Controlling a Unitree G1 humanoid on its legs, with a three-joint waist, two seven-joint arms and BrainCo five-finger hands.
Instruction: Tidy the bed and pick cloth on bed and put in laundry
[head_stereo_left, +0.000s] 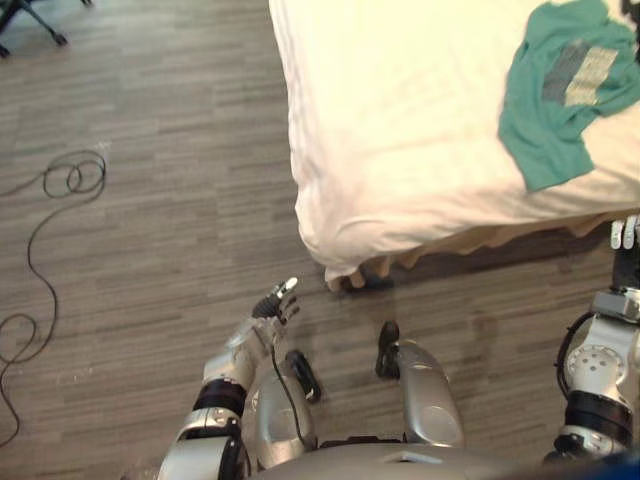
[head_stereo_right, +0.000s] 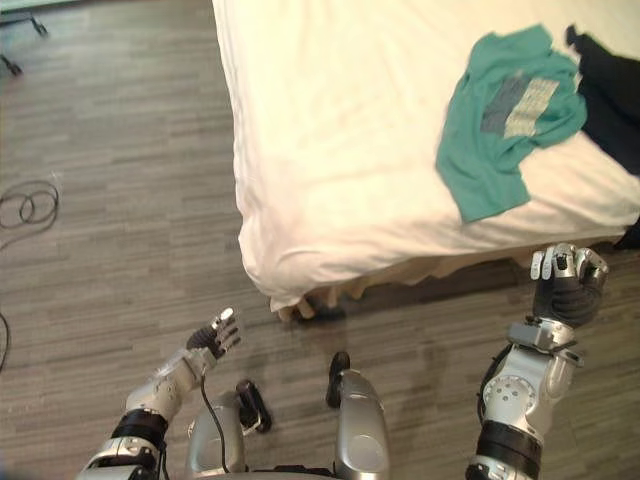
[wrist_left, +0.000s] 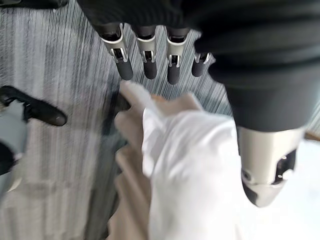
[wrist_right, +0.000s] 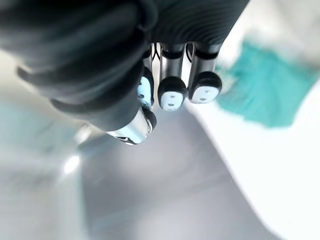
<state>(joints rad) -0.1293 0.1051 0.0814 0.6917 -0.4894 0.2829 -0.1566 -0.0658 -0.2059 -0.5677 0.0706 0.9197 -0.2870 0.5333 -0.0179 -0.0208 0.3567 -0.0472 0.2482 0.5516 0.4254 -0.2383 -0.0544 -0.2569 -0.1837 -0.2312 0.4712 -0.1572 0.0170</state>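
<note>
Across the wood-grain floor (head_stereo_left: 150, 250), most of the space is taken by the bed (head_stereo_right: 340, 150), which is covered by a white sheet. The sheet is spread fairly smooth on top, but its near corner (wrist_left: 185, 165) is left bunched and hanging over a tan skirt, so some tidying is judged to remain.

The teal shirt (head_stereo_right: 505, 120) is laid crumpled on the bed's far right part, close to the near edge, where it could be reached from the robot's right side. Just beside it, at the mattress's right margin, a dark garment (head_stereo_right: 610, 95) is seen, partly cut off.

The right hand (head_stereo_right: 568, 285) is held raised just below the bed's edge, under the shirt, probably as a start towards it; its fingers are curled in and nothing is held. The left hand (head_stereo_right: 215, 335) is kept low over the floor near the hanging corner, with its fingers (wrist_left: 150, 65) stretched straight and nothing grasped. Neither cloth is touched, so the picking is judged not yet begun.
</note>
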